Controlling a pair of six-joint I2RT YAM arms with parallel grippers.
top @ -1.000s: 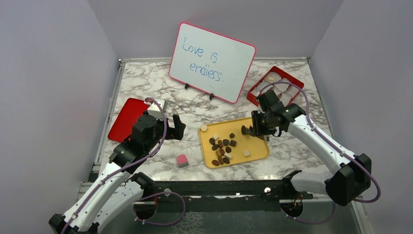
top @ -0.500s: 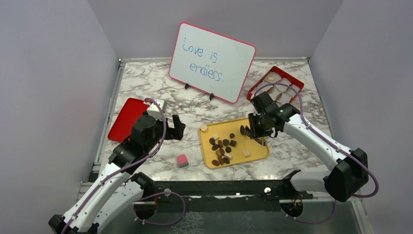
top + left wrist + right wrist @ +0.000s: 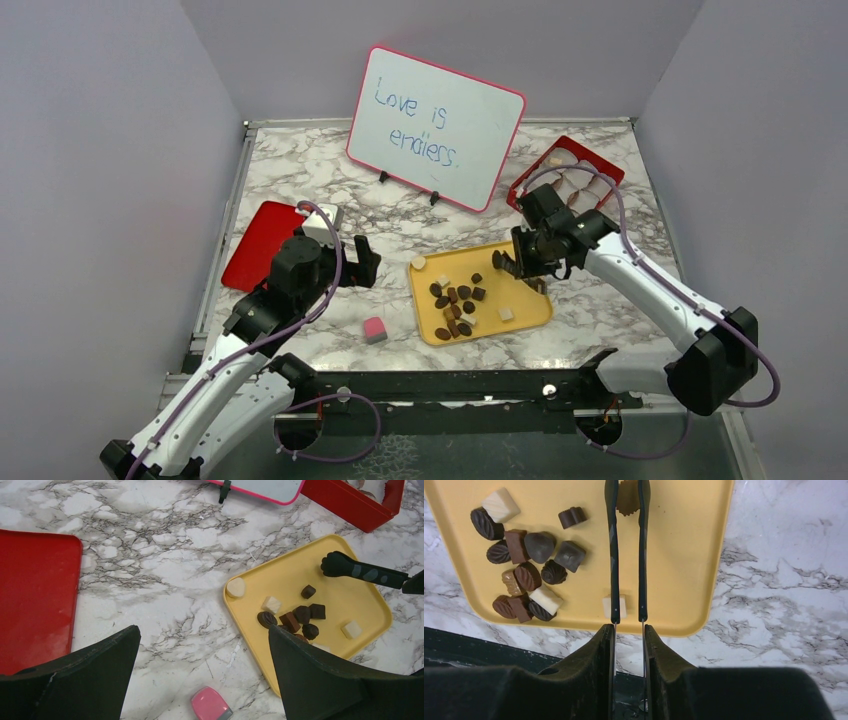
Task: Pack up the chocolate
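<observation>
The chocolate (image 3: 455,302) lies as several small dark, tan and white pieces on a yellow tray (image 3: 520,310); the wrist views show the same pile (image 3: 526,572) (image 3: 300,617). My right gripper (image 3: 629,629) (image 3: 535,258) is shut on black tongs (image 3: 613,555) (image 3: 362,573), which reach over the tray. The tong tips sit on either side of a tan ridged piece (image 3: 626,501) at the tray's far side; whether they pinch it I cannot tell. A white square (image 3: 623,606) lies under the tongs. My left gripper (image 3: 202,630) (image 3: 362,262) hangs open over bare marble, left of the tray.
A red compartment box (image 3: 566,176) with a few pieces stands at the back right. A red lid (image 3: 258,245) lies at the left. A pink-and-white cube (image 3: 374,329) (image 3: 212,705) sits on the marble near the left gripper. A whiteboard (image 3: 435,125) stands at the back.
The right gripper has squeezed the tongs narrower and shifted slightly toward the tray's far side. The left arm has not moved.
</observation>
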